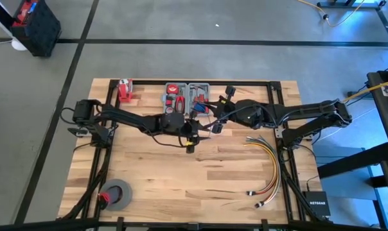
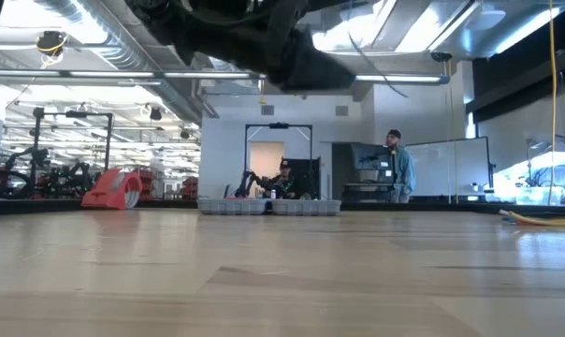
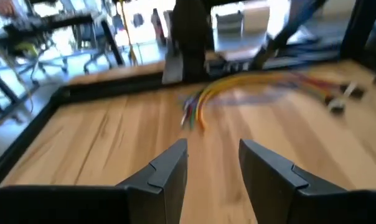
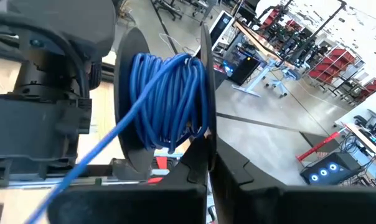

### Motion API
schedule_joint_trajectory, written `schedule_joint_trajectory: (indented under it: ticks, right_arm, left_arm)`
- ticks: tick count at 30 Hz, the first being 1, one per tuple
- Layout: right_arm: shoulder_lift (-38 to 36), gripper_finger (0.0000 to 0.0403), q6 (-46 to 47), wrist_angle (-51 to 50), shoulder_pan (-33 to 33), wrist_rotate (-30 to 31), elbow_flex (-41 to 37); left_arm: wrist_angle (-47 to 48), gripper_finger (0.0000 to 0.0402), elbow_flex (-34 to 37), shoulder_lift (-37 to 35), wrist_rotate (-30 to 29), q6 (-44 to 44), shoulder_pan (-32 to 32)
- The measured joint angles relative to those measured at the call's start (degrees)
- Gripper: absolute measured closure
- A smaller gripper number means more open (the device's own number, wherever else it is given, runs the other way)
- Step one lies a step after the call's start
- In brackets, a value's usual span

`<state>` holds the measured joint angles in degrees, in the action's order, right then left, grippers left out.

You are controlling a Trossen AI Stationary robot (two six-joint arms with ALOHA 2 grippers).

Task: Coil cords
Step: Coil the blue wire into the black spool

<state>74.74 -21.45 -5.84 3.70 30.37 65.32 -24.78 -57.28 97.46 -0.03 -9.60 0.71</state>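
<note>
A thin blue cord (image 4: 169, 93) is wound in several turns on a black spool (image 4: 129, 106), and one strand (image 4: 70, 180) runs off the spool past the left arm. My right gripper (image 4: 208, 165) is shut on the spool; in the high view it (image 1: 214, 126) is over the right part of the tray. My left gripper (image 1: 189, 144) hangs close beside it. In the left wrist view my left gripper (image 3: 213, 168) is open and empty above the bare wood, and it faces the yellow and orange cable bundle. My right gripper pinches the rim of one of the spool's flanges (image 4: 205, 134) between its two fingers; the flange stands edge-on in the gap. The arm reaches in from the table's right. The spool is lifted clear of the table, and the loose strand trails away from it.
A grey tool tray (image 1: 187, 96) stands at the far middle. A bundle of yellow, orange and red cables (image 1: 266, 163) lies at the right. A grey tape roll (image 1: 119, 194) lies at the near left. People show in the room beyond (image 2: 397, 164).
</note>
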Motion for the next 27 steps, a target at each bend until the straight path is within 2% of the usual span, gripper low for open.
schedule_joint_trajectory:
  ticks: [2, 5, 13, 19, 27]
  right_arm:
    - [0.0, 0.0397, 0.0, -0.4, 0.0, 0.0, 0.0]
    - [0.0, 0.0397, 0.0, -0.7, 0.0, 0.0, 0.0]
    - [0.0, 0.0397, 0.0, -0.5, 0.0, 0.0, 0.0]
    - [0.0, 0.0397, 0.1, -0.7, 0.0, 0.1, 0.0]
    - [0.0, 0.0397, 0.1, -0.7, 0.0, 0.1, 0.0]
  left_arm:
    - [4.3, 0.0263, 0.0, -0.8, -0.1, -1.5, 0.1]
    - [5.6, 0.0263, -0.2, -1.7, -0.1, -1.6, 0.2]
    - [-3.1, 0.0263, -0.2, -1.4, -1.8, -0.6, -0.9]
    - [-4.6, 0.0263, -0.2, -1.3, -5.1, 1.6, -1.1]
    - [-5.0, 0.0263, -0.2, -1.3, -3.7, 3.4, -1.5]
